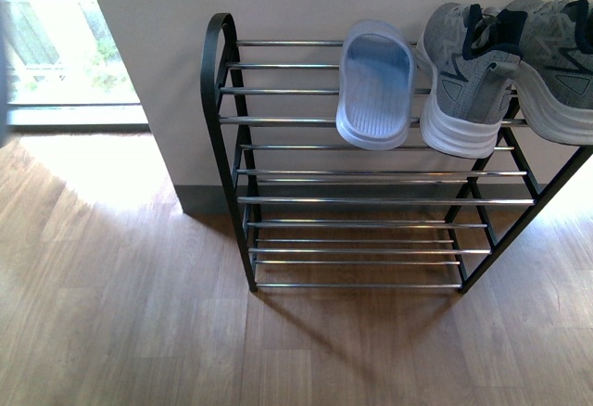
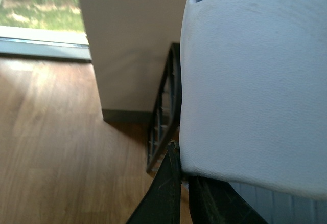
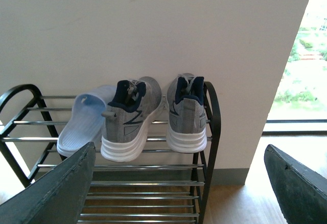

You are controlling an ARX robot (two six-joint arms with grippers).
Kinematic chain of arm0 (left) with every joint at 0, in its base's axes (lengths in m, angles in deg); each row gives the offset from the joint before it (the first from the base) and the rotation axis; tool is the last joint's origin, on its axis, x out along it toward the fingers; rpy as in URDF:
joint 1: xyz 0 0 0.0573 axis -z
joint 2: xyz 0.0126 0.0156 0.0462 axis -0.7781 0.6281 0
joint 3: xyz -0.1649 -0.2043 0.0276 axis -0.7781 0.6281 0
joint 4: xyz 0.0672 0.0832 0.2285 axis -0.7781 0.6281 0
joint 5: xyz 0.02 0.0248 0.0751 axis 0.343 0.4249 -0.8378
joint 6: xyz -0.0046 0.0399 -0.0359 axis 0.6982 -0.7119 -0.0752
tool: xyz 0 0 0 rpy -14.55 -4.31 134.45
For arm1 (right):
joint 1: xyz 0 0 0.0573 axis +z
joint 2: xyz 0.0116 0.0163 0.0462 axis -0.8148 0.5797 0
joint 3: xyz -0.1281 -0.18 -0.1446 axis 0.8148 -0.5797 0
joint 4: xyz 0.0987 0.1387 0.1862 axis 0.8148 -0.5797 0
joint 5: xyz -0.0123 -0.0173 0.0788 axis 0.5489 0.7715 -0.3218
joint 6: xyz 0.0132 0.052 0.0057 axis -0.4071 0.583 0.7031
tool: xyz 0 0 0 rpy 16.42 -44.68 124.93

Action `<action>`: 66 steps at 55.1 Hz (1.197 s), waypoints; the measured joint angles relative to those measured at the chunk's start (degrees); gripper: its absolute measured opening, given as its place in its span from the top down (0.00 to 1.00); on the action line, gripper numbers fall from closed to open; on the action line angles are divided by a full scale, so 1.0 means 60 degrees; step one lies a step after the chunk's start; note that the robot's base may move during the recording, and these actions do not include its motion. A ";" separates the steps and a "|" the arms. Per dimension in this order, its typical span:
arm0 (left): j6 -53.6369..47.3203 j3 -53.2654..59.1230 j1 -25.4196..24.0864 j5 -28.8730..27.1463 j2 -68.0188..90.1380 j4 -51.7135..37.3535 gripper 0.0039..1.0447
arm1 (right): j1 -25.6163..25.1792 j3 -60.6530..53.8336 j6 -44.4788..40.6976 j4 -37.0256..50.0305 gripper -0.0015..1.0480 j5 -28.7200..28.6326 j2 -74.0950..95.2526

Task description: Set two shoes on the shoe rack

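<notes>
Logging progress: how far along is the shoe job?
Done: one pale blue slide and both grey sneakers sit on the shoe rack's top tier. In hand: the left gripper grips a second pale blue slide beside the rack. Left: set it down. The right gripper is open.

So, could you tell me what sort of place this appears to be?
Probably a home entryway: a shoe rack with sneakers and a slide against a wall, wood-look flooring, and a floor-level window.
</notes>
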 joint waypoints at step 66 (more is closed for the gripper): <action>-0.1982 -1.1602 0.0852 -0.1679 1.1846 0.3333 0.72 | -0.0004 0.0000 0.0000 0.0000 0.09 0.0004 0.0004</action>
